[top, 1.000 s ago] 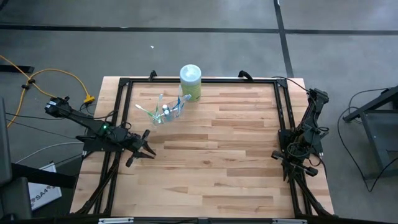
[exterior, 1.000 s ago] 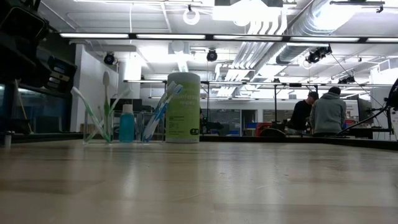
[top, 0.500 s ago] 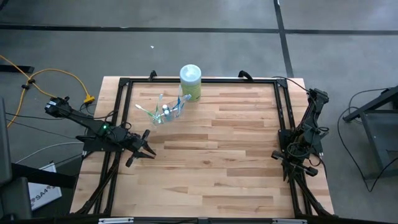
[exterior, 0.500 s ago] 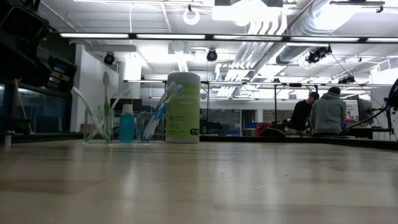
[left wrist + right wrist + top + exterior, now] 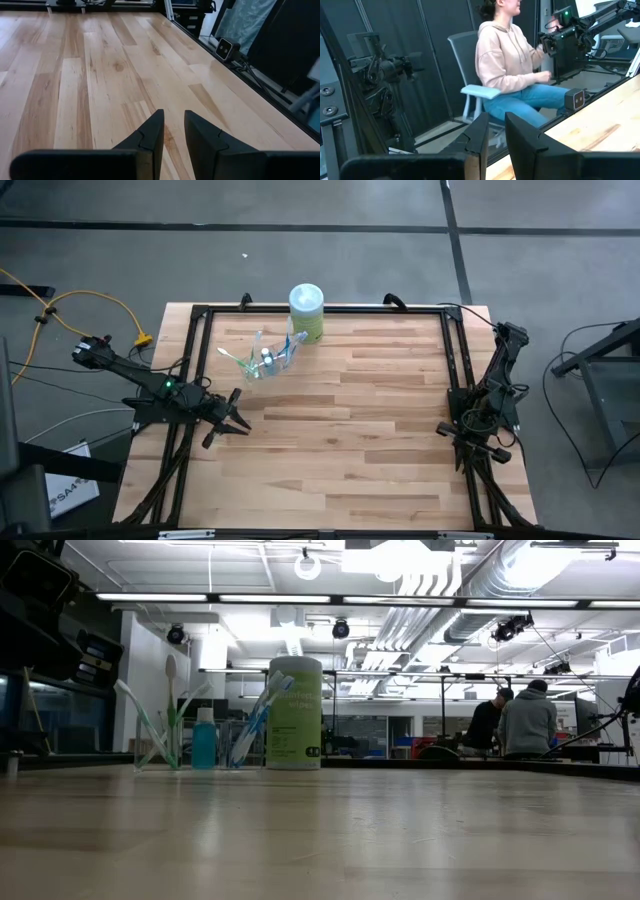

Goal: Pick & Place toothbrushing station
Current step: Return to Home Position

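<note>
Left tool [image 5: 173,113] and right tool [image 5: 497,116] each stand narrowly parted, holding nothing.

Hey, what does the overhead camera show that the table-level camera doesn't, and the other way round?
Only the high view shows the arms in full: the left gripper near the table's left edge and the right gripper at its right edge, both far from the station. Only the low view shows two people in the room behind. Both show the clear cup holding the toothbrushes, next to a green-topped canister.
</note>
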